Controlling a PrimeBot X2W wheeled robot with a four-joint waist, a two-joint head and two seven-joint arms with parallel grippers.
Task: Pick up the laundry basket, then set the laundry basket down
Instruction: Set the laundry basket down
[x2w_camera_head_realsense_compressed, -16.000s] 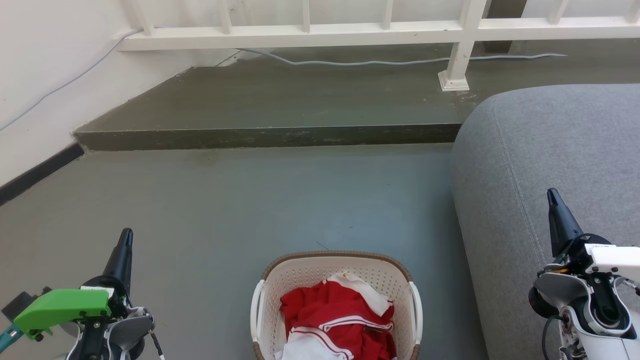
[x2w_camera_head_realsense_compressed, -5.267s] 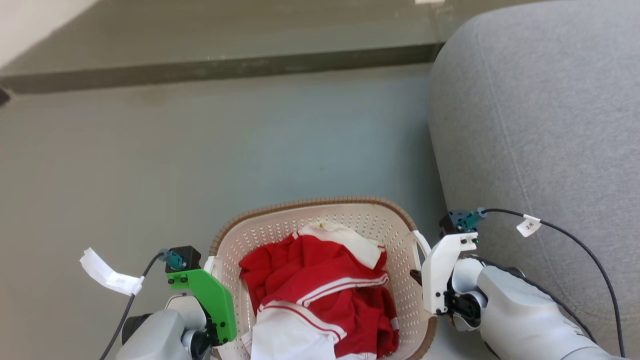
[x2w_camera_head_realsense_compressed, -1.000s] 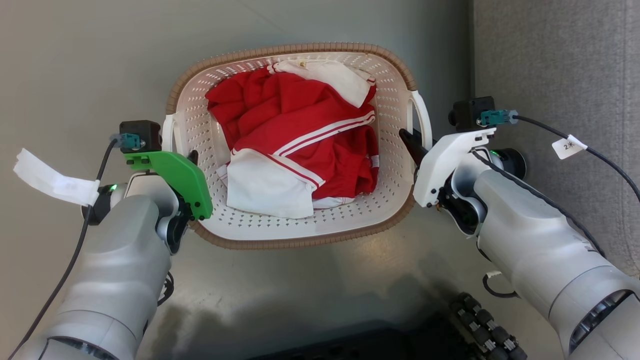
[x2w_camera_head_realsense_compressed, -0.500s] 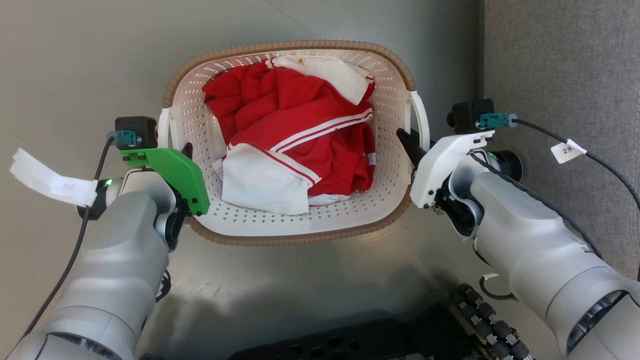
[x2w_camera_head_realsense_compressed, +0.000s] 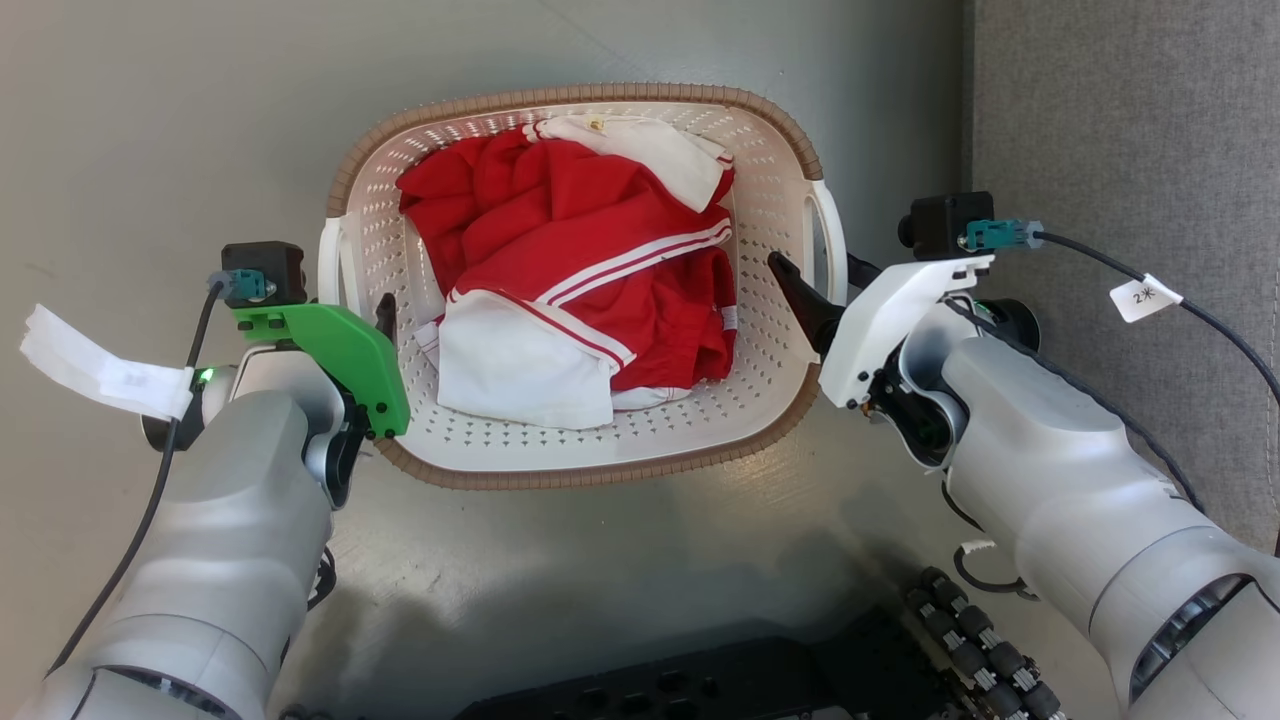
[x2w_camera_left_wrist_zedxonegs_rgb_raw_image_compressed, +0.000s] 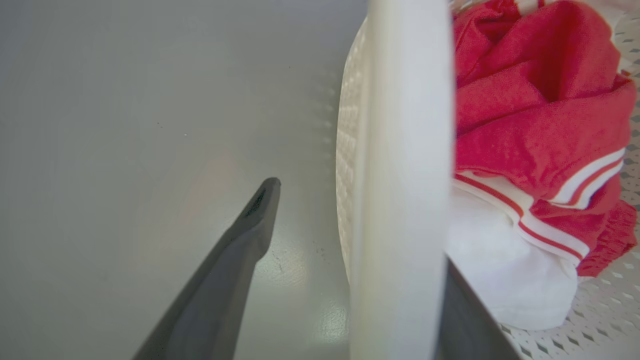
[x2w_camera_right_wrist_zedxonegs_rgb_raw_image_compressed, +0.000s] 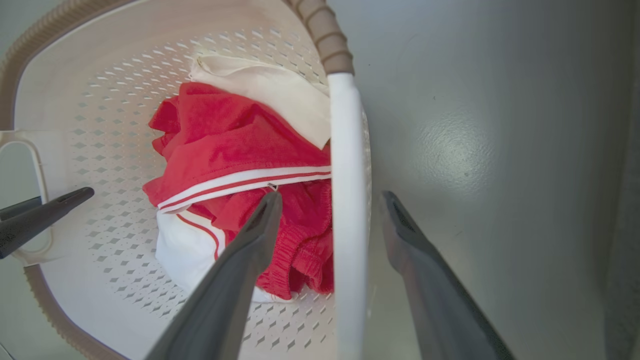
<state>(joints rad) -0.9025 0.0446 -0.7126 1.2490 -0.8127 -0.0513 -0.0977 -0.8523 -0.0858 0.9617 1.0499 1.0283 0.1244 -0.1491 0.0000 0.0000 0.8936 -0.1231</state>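
The right tool (x2w_camera_right_wrist_zedxonegs_rgb_raw_image_compressed: 331, 196) has spread wider than half a second ago, its fingers now clear on both sides of the right handle (x2w_camera_right_wrist_zedxonegs_rgb_raw_image_compressed: 345, 150). The left tool (x2w_camera_left_wrist_zedxonegs_rgb_raw_image_compressed: 357, 227) straddles the left handle (x2w_camera_left_wrist_zedxonegs_rgb_raw_image_compressed: 400, 150), also parted and gripping nothing. The laundry basket (x2w_camera_head_realsense_compressed: 590, 475) sits between them on the floor (x2w_camera_head_realsense_compressed: 150, 150), so it looks set down and released.

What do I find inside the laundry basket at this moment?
The laundry basket holds a crumpled red garment with white stripes and white cloth. What lies under them is covered.
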